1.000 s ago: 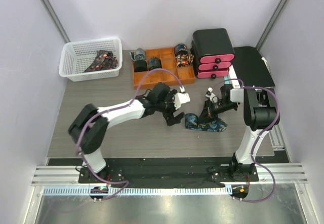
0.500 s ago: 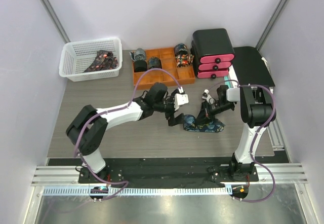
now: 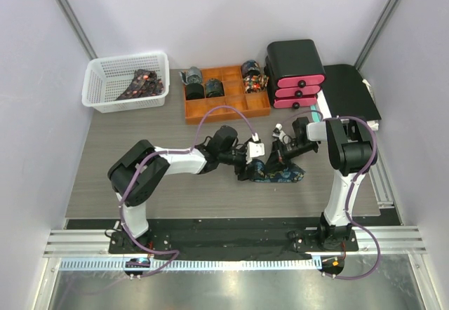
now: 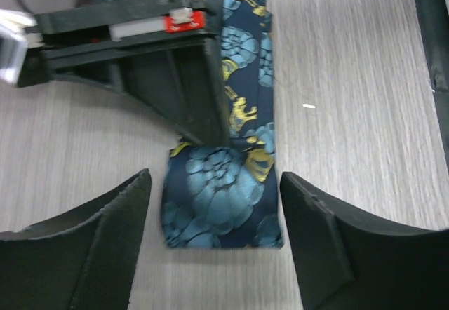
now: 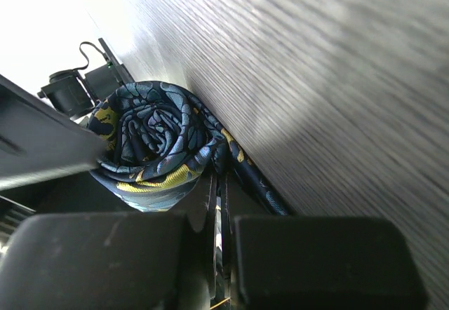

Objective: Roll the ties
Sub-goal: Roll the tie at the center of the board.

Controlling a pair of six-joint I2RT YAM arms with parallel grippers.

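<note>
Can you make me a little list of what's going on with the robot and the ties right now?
Tie: blue and gold, partly rolled, lying on the table
Left fingers: open, one on each side of the rolled end
Right fingers: shut on the tie's flat tail
Orange tray: holds rolled ties
White basket: holds loose ties

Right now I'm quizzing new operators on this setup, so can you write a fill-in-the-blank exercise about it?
1. The left tool straddles the coiled tie with its jaws ___.
2. Finished rolls sit in the ___ tray.
3. Loose ties lie in the ___ basket.
4. The black cabinet has ___ pink drawers.
Missing: open; orange; white; three.
</note>
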